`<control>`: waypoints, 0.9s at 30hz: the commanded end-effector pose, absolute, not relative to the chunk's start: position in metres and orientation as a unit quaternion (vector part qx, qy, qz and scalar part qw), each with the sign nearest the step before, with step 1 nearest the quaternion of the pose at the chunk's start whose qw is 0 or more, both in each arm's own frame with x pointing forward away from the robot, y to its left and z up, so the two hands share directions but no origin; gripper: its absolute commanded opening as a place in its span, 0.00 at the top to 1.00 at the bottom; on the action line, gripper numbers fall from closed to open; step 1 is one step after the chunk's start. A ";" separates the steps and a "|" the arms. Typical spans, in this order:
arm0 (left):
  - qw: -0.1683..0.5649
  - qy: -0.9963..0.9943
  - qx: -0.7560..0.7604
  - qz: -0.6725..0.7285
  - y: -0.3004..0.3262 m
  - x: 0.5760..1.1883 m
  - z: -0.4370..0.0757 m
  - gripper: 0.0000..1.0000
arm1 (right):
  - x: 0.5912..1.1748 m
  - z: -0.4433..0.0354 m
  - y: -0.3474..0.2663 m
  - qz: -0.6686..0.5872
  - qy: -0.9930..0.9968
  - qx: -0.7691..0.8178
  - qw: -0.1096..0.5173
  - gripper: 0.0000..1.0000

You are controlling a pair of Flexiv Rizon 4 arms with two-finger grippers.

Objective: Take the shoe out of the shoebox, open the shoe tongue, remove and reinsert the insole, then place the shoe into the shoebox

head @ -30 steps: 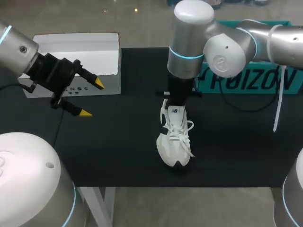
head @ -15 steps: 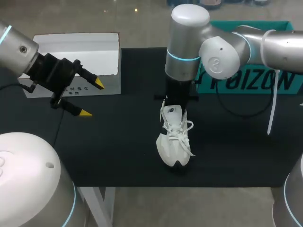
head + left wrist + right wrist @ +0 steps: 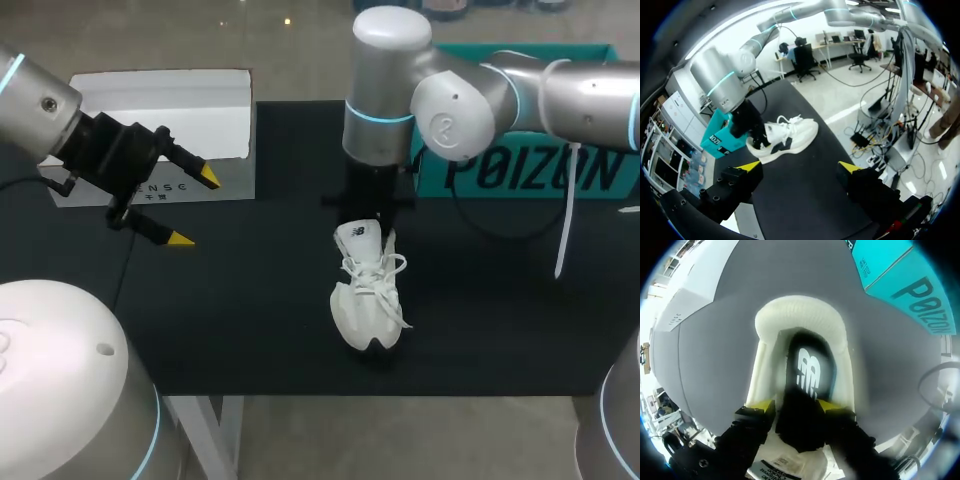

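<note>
- Step in hand (judged): insole removal. Shoe [image 3: 365, 300] is out of the box and stands sole-down at centre frame on the bench [image 3: 500, 320], toe toward the lower edge, heel toward the top.
- Tongue [image 3: 358, 233] looks lifted clear of the opening; laces loose over the forefoot.
- Right arm [image 3: 390, 90] enters from upper right and crosses to centre. Its wrist hangs vertical over the heel end, with the right jaws pointing straight down into the shoe mouth.
- Right wrist view: yellow tips [image 3: 762, 406] sit inside the padded collar [image 3: 800, 315], one on each side of a dark strip that runs back to the insole [image 3: 807, 371]. Right jaws appear to be opening inside the collar. The contact itself is blurred, so this is a tentative reading.
- Insole heel end lies inside the shoe under the collar, so it is not yet out.
- Next move calls for the right jaws to open wider, spreading the shoe mouth. Nothing is holding the shoe down, so it may lift with the insole.
- Left arm [image 3: 40, 100] is at left of frame, well apart from the shoe and raised above the bench. Left jaws are spread wide and empty, tips [image 3: 208, 178] aimed toward centre.
- Left wrist view: shoe [image 3: 790, 137] lies ahead of the spread tips [image 3: 751, 165], nothing between them.
- Teal box [image 3: 520, 175] is at upper right, likely the shoebox. White box [image 3: 160, 110] is at upper left.
</note>
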State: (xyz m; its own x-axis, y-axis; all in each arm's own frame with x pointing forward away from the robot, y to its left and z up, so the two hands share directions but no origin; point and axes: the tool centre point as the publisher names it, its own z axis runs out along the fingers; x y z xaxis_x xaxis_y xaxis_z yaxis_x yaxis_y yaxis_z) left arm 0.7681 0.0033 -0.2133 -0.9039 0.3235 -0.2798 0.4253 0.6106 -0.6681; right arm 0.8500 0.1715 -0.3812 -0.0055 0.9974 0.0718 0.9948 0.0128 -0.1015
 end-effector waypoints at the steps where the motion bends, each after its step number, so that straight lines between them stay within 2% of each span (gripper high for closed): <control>1: 0.065 0.896 0.209 -0.387 0.003 0.768 -0.213 0.00 | 0.844 -0.367 0.168 0.005 -0.710 -0.703 0.052 0.35; 7: 0.065 0.896 0.209 -0.387 0.003 0.768 -0.213 0.00 | 0.838 -0.358 0.166 0.005 -0.712 -0.700 0.041 0.16; 12: 0.065 0.896 0.209 -0.387 0.003 0.768 -0.213 0.00 | 0.837 -0.351 0.166 0.001 -0.715 -0.698 0.033 0.07; 20: 0.065 0.896 0.209 -0.387 0.003 0.768 -0.213 0.00 | 0.834 -0.341 0.169 -0.007 -0.718 -0.695 0.026 0.00; 27: 0.065 0.896 0.209 -0.387 0.003 0.768 -0.213 0.00 | 0.836 -0.328 0.173 -0.015 -0.724 -0.689 0.014 0.00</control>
